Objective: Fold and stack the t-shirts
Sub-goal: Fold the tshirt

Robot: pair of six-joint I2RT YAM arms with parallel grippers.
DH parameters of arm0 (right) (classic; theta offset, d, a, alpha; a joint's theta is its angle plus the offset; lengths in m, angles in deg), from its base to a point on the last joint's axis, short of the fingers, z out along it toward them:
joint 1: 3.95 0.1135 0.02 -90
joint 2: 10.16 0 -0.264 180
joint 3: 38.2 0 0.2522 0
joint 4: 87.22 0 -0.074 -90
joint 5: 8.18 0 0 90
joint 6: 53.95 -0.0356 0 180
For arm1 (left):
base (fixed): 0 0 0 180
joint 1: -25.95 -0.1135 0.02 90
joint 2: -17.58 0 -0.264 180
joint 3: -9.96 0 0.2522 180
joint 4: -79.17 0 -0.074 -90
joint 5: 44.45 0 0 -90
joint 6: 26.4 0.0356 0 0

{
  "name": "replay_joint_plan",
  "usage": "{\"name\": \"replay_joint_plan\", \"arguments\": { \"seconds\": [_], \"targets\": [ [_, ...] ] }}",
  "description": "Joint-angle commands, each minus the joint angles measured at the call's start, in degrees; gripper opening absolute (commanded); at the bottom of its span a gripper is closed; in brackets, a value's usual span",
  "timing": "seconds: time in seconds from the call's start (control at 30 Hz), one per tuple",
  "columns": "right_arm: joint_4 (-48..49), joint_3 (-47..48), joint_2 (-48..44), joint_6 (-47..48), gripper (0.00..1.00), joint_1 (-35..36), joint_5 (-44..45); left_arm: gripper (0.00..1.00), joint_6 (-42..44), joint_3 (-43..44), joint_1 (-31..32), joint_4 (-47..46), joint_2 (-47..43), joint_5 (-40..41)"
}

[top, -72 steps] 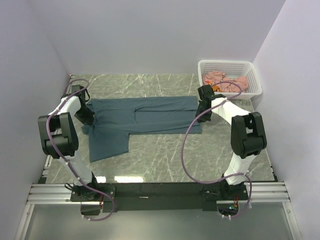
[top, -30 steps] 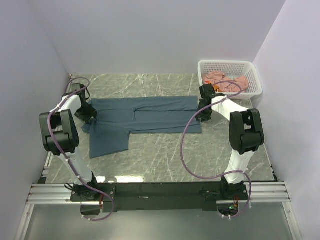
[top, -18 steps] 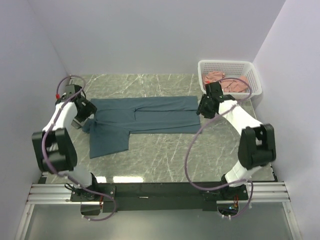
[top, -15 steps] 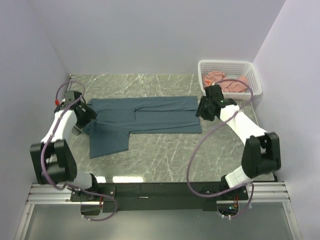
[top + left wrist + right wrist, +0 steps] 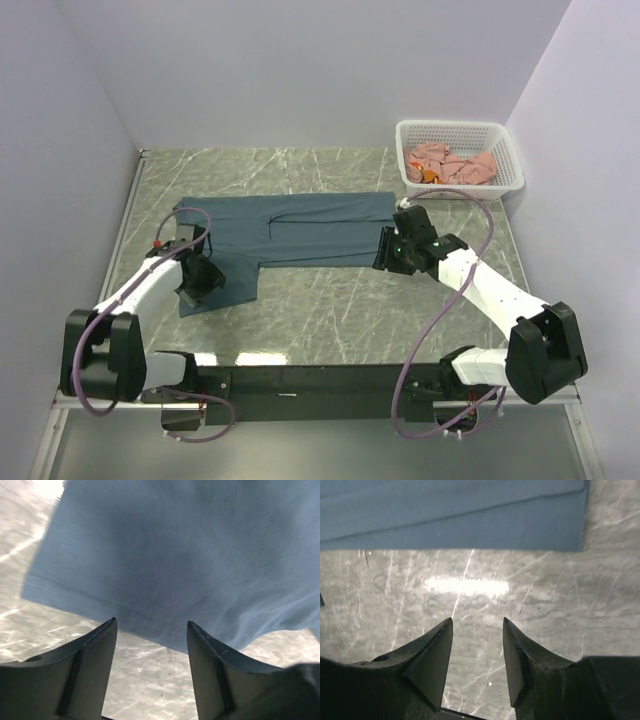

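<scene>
Though the slate-blue t-shirt (image 5: 300, 235) lies part-folded, pink t-shirts (image 5: 450, 162) wait unfolded in the far-right basket (image 5: 455, 125); left gripper (image 5: 151, 625), right gripper (image 5: 477, 622) both open, empty.

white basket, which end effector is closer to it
Right. The right end effector hovers by the dark blue t-shirt's right end, a short way in front of the white basket. The left end effector is over the shirt's near-left flap, on the table's opposite side.
</scene>
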Motion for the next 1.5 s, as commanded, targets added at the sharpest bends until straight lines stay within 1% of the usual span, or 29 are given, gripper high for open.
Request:
{"name": "replay_joint_plan", "arguments": {
  "seconds": [0.0, 0.1, 0.17, 0.2, 0.27, 0.3, 0.4, 0.43, 0.5, 0.6, 0.7, 0.73, 0.8, 0.83, 0.87, 0.9, 1.0, 1.1, 1.17, 1.2, 1.3, 1.47],
  "targets": [
    [2.34, -1.35, -3.09, -0.37, 0.52, 0.51, -0.29, 0.62, -3.79, 0.55, 2.84, -2.21, 2.76, 2.35],
    [2.34, -2.85, -4.59, -0.02, 0.52, 0.60, 0.33, 0.57, -4.58, -0.24, 3.81, -2.74, 5.22, 2.97],
    [2.43, -3.99, -5.20, 0.16, 0.52, 0.60, 0.59, 0.51, -5.10, -1.29, 4.25, -3.35, 6.71, 3.32],
    [2.51, -4.60, -5.47, 0.25, 0.52, 0.60, 0.59, 0.45, -5.28, -1.82, 4.78, -3.53, 7.16, 3.67],
    [2.69, -5.22, -5.64, 0.33, 0.52, 0.60, 0.59, 0.38, -5.63, -2.17, 5.31, -4.06, 8.21, 3.94],
    [2.78, -5.48, -5.73, 0.34, 0.52, 0.51, 0.42, 0.31, -5.63, -2.26, 5.75, -4.15, 8.65, 4.03],
    [3.22, -6.36, -5.73, 0.34, 0.52, 0.60, 0.33, 0.19, -5.46, -1.65, 6.19, -4.24, 9.97, 4.47],
    [3.31, -6.37, -5.65, 0.42, 0.52, 0.51, 0.33, 0.09, -5.20, -0.86, 6.28, -4.15, 10.23, 4.82],
    [3.22, -6.37, -5.64, 0.60, 0.52, 0.51, 0.33, 0.01, -4.58, 0.28, 6.28, -3.37, 10.85, 5.43],
    [2.61, -5.93, -5.64, 1.04, 0.52, 0.43, 0.59, 0.01, -3.70, 4.14, 6.28, -1.69, 11.29, 7.45],
    [1.99, -5.49, -5.82, 1.48, 0.52, 0.51, 1.12, 0.01, -2.47, 10.03, 6.28, 1.12, 11.38, 10.09],
    [1.81, -5.23, -5.99, 1.65, 0.52, 0.51, 1.21, 0.01, -1.95, 13.44, 6.28, 2.17, 11.64, 10.62],
    [1.55, -5.14, -6.08, 1.92, 0.52, 0.60, 1.74, 0.01, -0.63, 17.14, 6.28, 3.14, 13.22, 12.55],
    [1.55, -5.05, -6.17, 1.92, 0.52, 0.51, 1.65, 0.01, -0.10, 20.90, 6.28, 3.32, 13.83, 12.99],
    [1.29, -5.05, -6.26, 2.09, 0.52, 0.51, 1.65, 0.01, 0.95, 22.86, 6.19, 3.84, 15.93, 13.43],
    [1.28, -5.13, -6.35, 2.09, 0.52, 0.51, 1.65, 0.01, 1.48, 26.62, 6.28, 4.02, 17.17, 14.04],
    [1.37, -5.40, -6.35, 2.53, 0.52, 0.51, 1.65, 0.01, 3.77, 32.70, 6.19, 4.55, 22.62, 15.54],
    [1.55, -5.84, -6.79, 2.71, 0.52, 0.51, 1.47, 0.01, 6.40, 42.09, 6.02, 4.03, 28.33, 16.42],
    [1.46, -5.93, -7.22, 2.80, 0.52, 0.51, 1.39, 0.01, 7.81, 45.88, 5.66, 4.29, 32.45, 17.30],
    [1.46, -5.93, -7.49, 2.88, 0.52, 0.51, 1.47, 0.01, 8.16, 49.21, 5.40, 4.38, 33.69, 17.39],
    [1.46, -5.93, -7.58, 3.41, 0.52, 0.51, 1.47, 0.01, 9.39, 54.58, 4.79, 4.46, 37.65, 17.48],
    [1.64, -6.02, -7.49, 4.11, 0.52, 0.51, 1.39, 0.01, 11.15, 59.52, 3.82, 3.50, 42.75, 16.69]
  ]
}}
